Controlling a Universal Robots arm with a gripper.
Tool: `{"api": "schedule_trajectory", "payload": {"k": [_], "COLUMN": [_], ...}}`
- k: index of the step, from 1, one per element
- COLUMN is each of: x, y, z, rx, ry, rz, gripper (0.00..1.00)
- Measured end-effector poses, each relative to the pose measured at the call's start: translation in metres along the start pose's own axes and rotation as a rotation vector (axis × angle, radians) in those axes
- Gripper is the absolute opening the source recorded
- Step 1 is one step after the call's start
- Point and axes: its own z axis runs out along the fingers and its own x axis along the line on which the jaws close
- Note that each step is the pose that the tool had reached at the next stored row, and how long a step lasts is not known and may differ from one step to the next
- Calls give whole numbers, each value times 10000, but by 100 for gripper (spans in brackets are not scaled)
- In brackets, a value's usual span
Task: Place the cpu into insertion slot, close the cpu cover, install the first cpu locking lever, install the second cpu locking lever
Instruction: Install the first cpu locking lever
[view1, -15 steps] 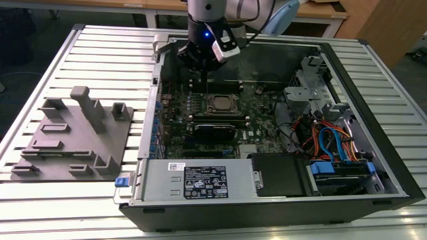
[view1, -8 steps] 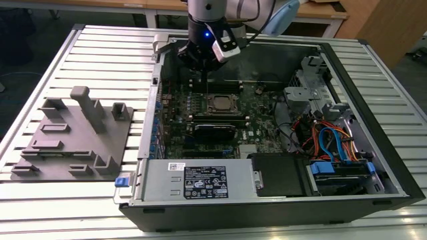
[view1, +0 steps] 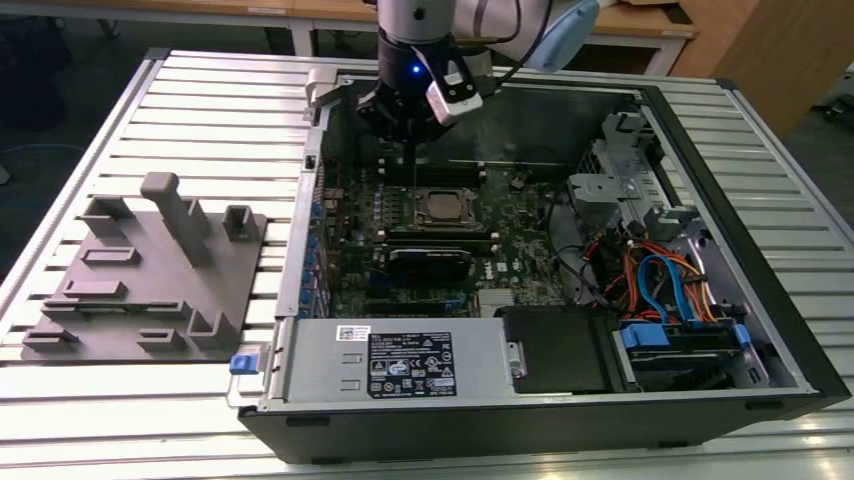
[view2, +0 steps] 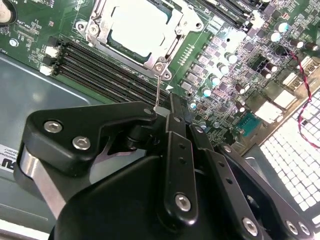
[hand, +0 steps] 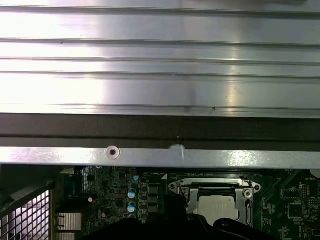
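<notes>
As tool (view2: 161, 109) grips lever (view2: 157, 87), cpu (view2: 135, 25) adjoins.

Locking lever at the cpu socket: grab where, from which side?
Grip the lever at its free upper end, coming straight down from above the board. It's a thin bare wire that seems to stand up from a corner of the cover, so the top end is clear of the memory slots beside it. That end sits right at the gripper.

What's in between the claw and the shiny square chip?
In the second wrist view, a thin metal lever and the long black memory slots lie between the claw and the cpu.
</notes>
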Motion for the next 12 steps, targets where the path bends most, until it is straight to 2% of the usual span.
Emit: {"api": "schedule_trajectory", "payload": {"k": [12], "x": [-34], "y": [0], "z": [2], "rx": [2], "ry": [1], "rz": [-3], "gripper": [10]}}
